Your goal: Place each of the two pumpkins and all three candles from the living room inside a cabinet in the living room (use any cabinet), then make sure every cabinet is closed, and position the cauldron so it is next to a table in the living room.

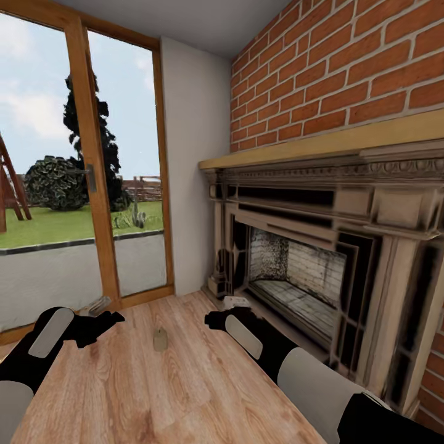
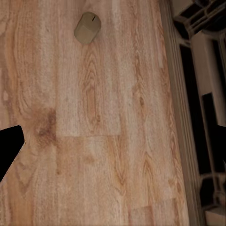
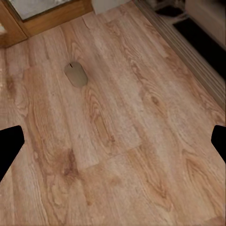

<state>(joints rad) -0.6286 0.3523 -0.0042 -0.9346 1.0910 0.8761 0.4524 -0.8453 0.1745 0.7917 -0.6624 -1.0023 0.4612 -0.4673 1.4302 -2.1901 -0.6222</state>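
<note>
While candle (image 1: 160,338) stands on floor (image 1: 185,394) — between left hand (image 1: 102,322) | right hand (image 1: 217,319).

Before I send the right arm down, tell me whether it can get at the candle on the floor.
Probably yes. The candle stands alone on bare wood floor, between both arms, and the right gripper hovers high above the floor, well away from it, with nothing between.

One candle (image 1: 160,339) on floor; one fireplace (image 1: 320,271); two robot arms.
</note>
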